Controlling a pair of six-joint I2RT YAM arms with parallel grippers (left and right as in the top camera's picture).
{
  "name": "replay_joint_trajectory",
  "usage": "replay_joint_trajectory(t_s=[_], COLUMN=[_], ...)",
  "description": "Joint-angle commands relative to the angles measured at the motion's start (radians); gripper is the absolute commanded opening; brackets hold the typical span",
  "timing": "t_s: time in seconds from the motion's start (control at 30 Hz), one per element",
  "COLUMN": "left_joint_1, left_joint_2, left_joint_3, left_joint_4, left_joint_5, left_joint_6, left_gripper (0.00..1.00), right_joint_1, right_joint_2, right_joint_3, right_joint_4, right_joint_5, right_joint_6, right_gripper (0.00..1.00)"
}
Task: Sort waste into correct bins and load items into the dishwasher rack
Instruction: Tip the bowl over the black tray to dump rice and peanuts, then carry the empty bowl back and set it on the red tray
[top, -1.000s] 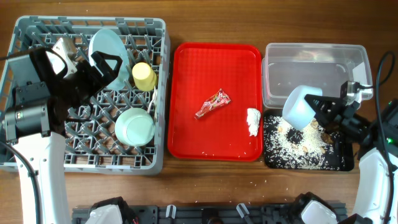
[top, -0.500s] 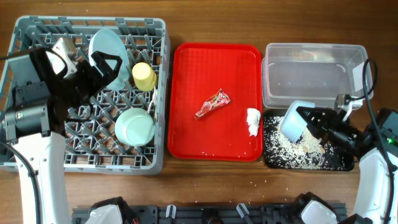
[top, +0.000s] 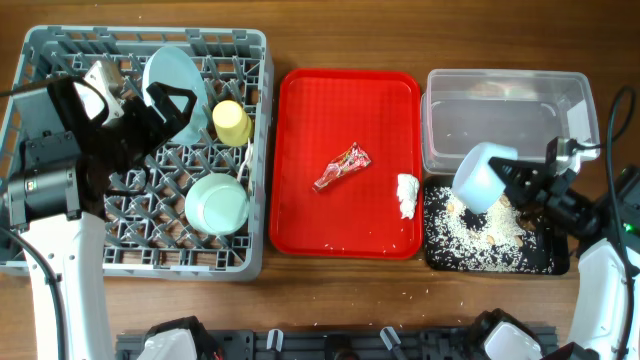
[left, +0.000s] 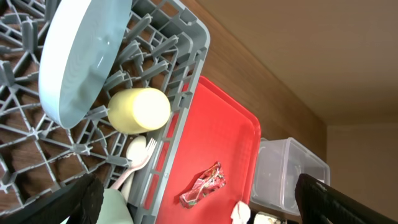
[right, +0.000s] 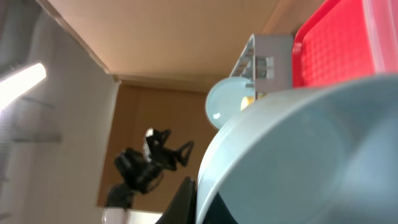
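My right gripper is shut on a pale blue bowl, tilted on its side above the black tray, which holds crumbly food scraps. The bowl fills the lower right of the right wrist view. My left gripper is open over the grey dishwasher rack, beside the upright blue plate. The rack also holds a yellow cup, a mint bowl and cream cutlery. A red-and-white wrapper and a white tissue lie on the red tray.
The clear plastic tub stands behind the black tray at the right. No loose crumbs lie on the wooden table near the front edge.
My right gripper dipped with the bowl toward the black tray, then lifted it back up and to the right. The left arm has not moved.
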Motion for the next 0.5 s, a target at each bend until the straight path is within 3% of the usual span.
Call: replay_joint_trajectory(t_s=[0.0,0.03,0.1,0.2,0.27,0.37,0.43,0.47], left_joint_1=[0.005,0.005,0.005,0.005,0.005,0.005,0.005,0.005], left_joint_2=[-0.002,-0.002,-0.002,-0.002,-0.002,-0.002,-0.002,-0.002], left_joint_3=[0.003,0.003,0.003,0.003,0.003,0.003,0.003,0.003], left_joint_4=[0.001,0.002,0.002,0.002,0.002,0.002,0.002,0.002], left_joint_5=[0.011,0.011,0.011,0.011,0.011,0.011,0.011,0.011], left_joint_6=[-0.009,-0.009,-0.009,-0.009,-0.009,-0.009,-0.009,-0.009], left_gripper=[1.00,1.00,1.00,1.00,1.00,1.00,1.00,1.00], right_joint_1=[-0.007,-0.007,-0.007,-0.006,-0.001,0.098,0.230,0.354], right_joint_2=[-0.001,-0.008,-0.005,-0.010,-0.042,-0.193,-0.320,-0.404], right_joint_3=[0.010,0.010,0.010,0.010,0.010,0.010,0.010,0.010], right_joint_4=[0.025,-0.021,0.089,0.081,0.118,0.153,0.148,0.124], right_joint_5=[-0.064,-0.064,-0.058,-0.064,-0.059,0.217,0.494,0.742], right_joint_6=[0.129,0.150,0.048,0.174,0.181,0.206,0.209,0.209], right_gripper=[0.04,0.04,0.04,0.04,0.04,0.04,0.04,0.05])
